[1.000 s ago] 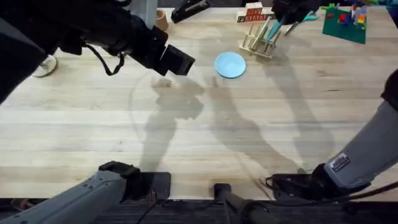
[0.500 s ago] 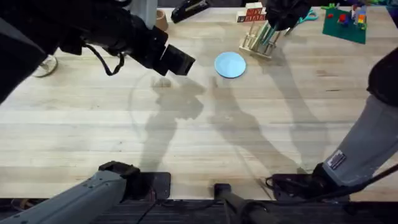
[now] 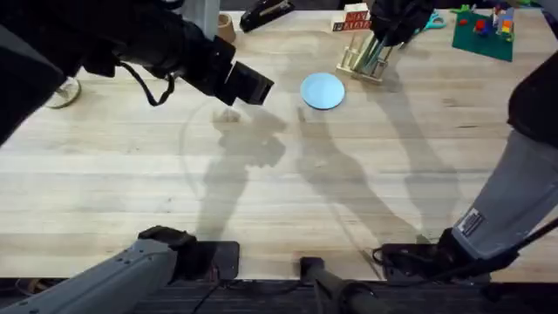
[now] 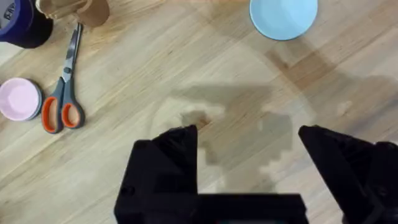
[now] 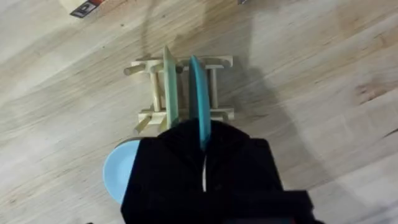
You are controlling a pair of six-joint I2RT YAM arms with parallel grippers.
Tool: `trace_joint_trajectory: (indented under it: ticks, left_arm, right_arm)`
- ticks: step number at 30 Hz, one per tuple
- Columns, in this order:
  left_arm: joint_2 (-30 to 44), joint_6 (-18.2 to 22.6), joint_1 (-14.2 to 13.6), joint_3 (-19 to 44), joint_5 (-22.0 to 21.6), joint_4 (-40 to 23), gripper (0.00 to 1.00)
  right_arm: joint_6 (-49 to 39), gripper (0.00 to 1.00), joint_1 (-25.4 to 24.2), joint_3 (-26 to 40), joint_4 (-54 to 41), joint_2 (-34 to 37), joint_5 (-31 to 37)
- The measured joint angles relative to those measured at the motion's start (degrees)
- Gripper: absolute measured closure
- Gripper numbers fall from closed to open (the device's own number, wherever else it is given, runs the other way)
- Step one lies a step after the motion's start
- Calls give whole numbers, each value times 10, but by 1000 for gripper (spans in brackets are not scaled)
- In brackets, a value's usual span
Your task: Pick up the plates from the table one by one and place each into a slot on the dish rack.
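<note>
My right gripper (image 5: 203, 146) clenched the turquoise plate (image 5: 198, 99) over the dish rack (image 5: 180, 87), beside a green plate (image 5: 169, 84); my left gripper (image 4: 249, 140) hung released

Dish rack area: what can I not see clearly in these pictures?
- Overhead: the right gripper covers the top of the dish rack, hiding the plates' slots.
- Right wrist: the black fingers hide the lower edge of the turquoise plate, so the grip is unclear; they also cover part of the light blue plate.
- Left wrist: the light blue plate is cut off by the picture's edge.
</note>
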Motion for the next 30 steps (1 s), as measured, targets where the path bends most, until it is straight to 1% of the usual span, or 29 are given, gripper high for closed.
trace_joint_trajectory:
  ticks: [10,13,17,20,30]
  left_arm:
    - [0,-1,0,0,0,0,7]
    - [0,-1,0,0,0,0,8]
    - [0,-1,0,0,0,0,8]
    - [0,-1,0,0,0,0,8]
    - [0,-1,0,0,-4,0,8]
  right_arm:
    - [0,970,0,0,0,0,0]
    - [0,930,0,0,0,0,0]
    - [0,852,0,0,1,0,0]
    - [0,820,0,0,1,0,0]
    - [-2,803,0,1,-10,0,0]
